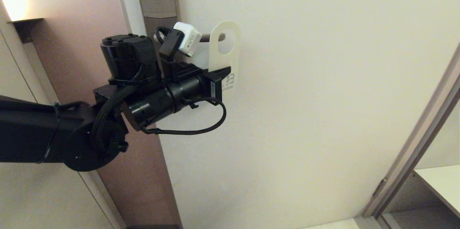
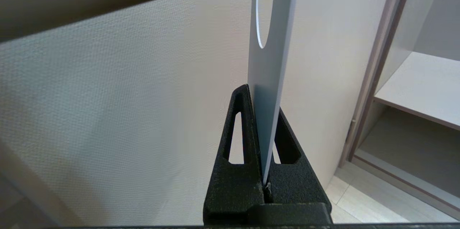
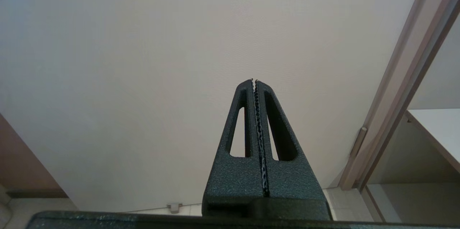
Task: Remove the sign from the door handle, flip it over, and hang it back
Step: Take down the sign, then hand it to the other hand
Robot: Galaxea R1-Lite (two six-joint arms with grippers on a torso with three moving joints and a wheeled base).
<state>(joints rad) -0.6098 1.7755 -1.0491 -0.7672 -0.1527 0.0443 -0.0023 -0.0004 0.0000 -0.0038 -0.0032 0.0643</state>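
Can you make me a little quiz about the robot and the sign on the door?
1. True or false: the left gripper is shut on the lower part of the sign.
2. What goes through the hole at the top of the sign? A) the door handle B) a hook C) nothing
3. Fill in: the right gripper, facing the pale door, is shut and holds ____.

Key: 1 true. 2 C: in the head view the handle's end only shows behind the hole. 3 nothing.
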